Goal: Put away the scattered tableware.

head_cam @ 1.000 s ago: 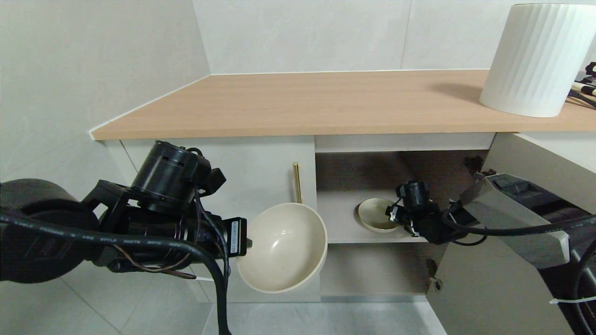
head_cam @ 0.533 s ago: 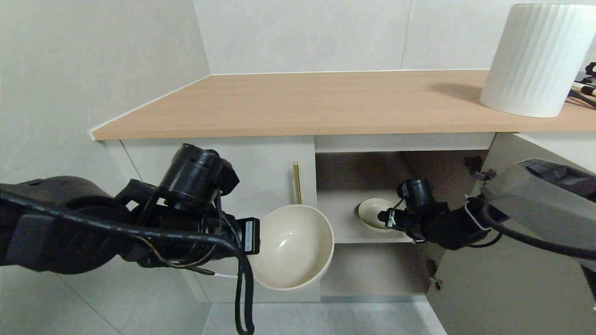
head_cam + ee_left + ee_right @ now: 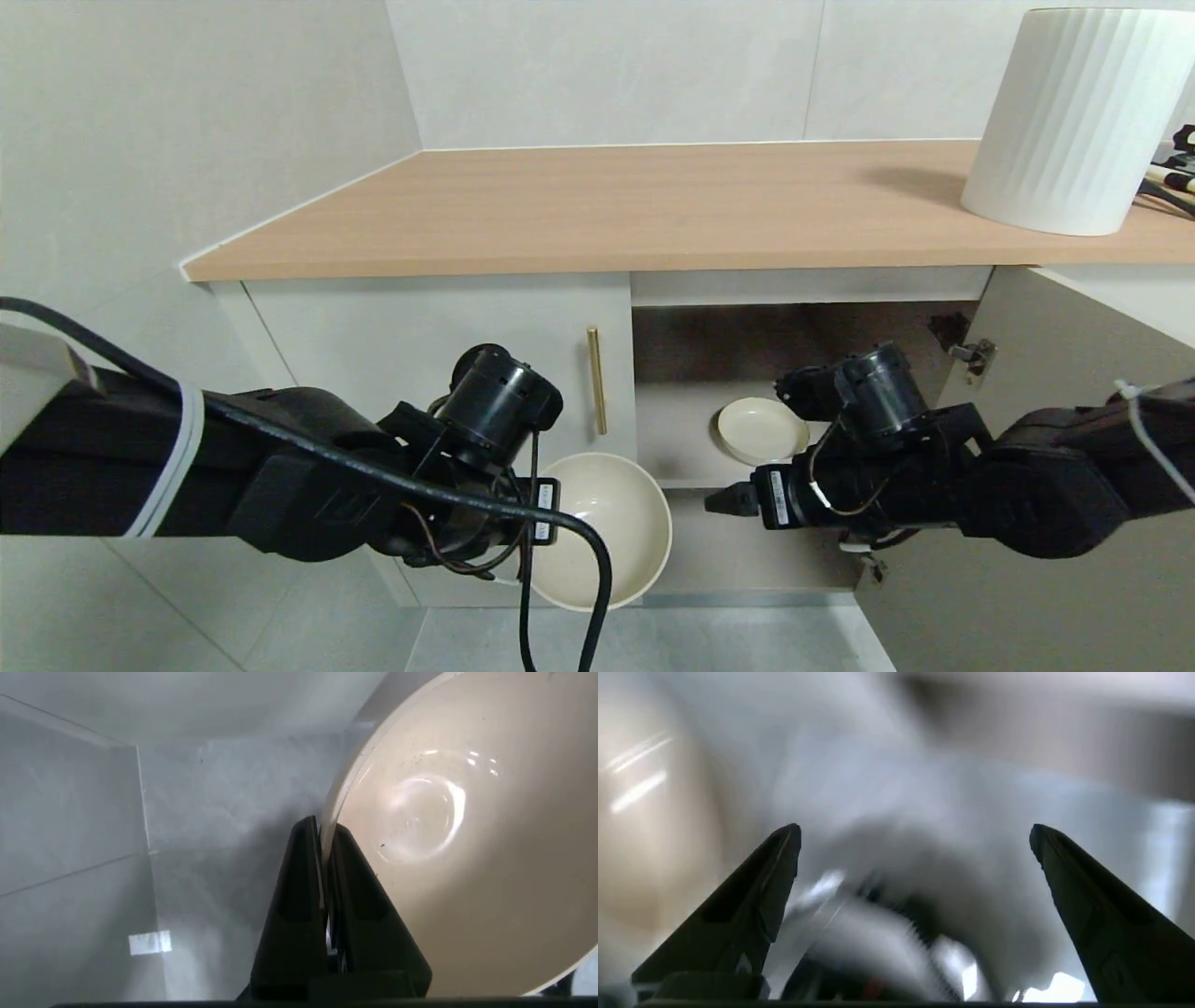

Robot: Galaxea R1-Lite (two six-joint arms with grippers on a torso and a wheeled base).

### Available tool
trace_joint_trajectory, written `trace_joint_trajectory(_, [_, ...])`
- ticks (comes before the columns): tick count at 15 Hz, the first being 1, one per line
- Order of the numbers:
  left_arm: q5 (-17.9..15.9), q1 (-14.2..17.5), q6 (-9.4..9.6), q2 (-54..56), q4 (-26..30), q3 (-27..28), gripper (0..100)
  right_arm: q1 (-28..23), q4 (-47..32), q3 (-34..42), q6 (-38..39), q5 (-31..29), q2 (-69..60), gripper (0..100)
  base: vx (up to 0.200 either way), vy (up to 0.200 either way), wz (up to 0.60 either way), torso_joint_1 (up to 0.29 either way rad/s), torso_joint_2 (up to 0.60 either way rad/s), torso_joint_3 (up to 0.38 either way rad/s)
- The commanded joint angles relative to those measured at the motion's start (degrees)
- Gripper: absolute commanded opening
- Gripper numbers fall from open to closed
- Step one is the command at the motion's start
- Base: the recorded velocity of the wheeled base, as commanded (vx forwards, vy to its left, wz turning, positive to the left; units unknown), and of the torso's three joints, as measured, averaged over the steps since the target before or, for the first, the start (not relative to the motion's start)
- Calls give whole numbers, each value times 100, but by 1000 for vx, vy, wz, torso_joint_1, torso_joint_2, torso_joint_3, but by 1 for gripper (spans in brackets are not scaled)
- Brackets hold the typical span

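A large cream bowl (image 3: 605, 530) hangs low in front of the closed left cabinet door, tilted with its inside facing me. My left gripper (image 3: 546, 525) is shut on its rim (image 3: 329, 831); the fingers (image 3: 313, 891) pinch the rim edge. A small cream bowl (image 3: 761, 429) rests on the shelf inside the open cabinet. My right gripper (image 3: 724, 499) is open, below and in front of that shelf edge, apart from the small bowl. Its two fingertips (image 3: 780, 854) stand wide with nothing between them.
The wooden countertop (image 3: 597, 210) carries a tall white ribbed container (image 3: 1074, 117) at the right. A brass handle (image 3: 594, 378) is on the closed left door. The open right door (image 3: 1074, 308) with its hinge (image 3: 971, 355) stands behind my right arm. Grey tile floor (image 3: 653, 639) lies below.
My left arm has moved right and down with the large bowl. My right gripper has drawn back out of the cabinet, away from the small bowl, which stays on the shelf.
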State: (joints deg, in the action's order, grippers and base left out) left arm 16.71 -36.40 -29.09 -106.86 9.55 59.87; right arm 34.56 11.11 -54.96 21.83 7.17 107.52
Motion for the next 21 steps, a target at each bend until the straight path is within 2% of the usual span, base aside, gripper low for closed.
trace_joint_trajectory(1, [16,-78,-9,-89,3,-10,0,464,-188,240,-118,364,-794,100,0,0,0,0,0,0])
trace_joint_trajectory(5, [-1,-183,-36,-72,-23,7,0,956,-188,345,-223,30,-557,100,0,0,0,0,0,0])
trace_joint_trajectory(7, [-1,-289,-80,-45,-23,-1,0,1167,-135,257,-215,-796,-144,100,0,0,0,0,0,0])
trace_joint_trajectory(9, [7,-376,-106,-72,-14,-10,0,1211,50,205,-179,-1139,85,100,0,0,0,0,0,0])
trace_joint_trajectory(15, [7,-420,-115,-72,-14,-10,0,1211,805,196,102,-1490,401,100,0,0,0,0,0,0])
trace_joint_trajectory(17, [7,-420,-115,-72,-5,-10,0,1202,841,196,111,-1508,436,100,0,0,0,0,0,0])
trace_joint_trajectory(18, [7,-420,-115,-63,-5,-19,0,1202,902,205,111,-1525,445,0,0,0,0,0,0,0])
trace_joint_trajectory(21, [7,-420,-115,-45,-5,-19,0,1193,955,205,111,-1525,507,0,0,0,0,0,0,0])
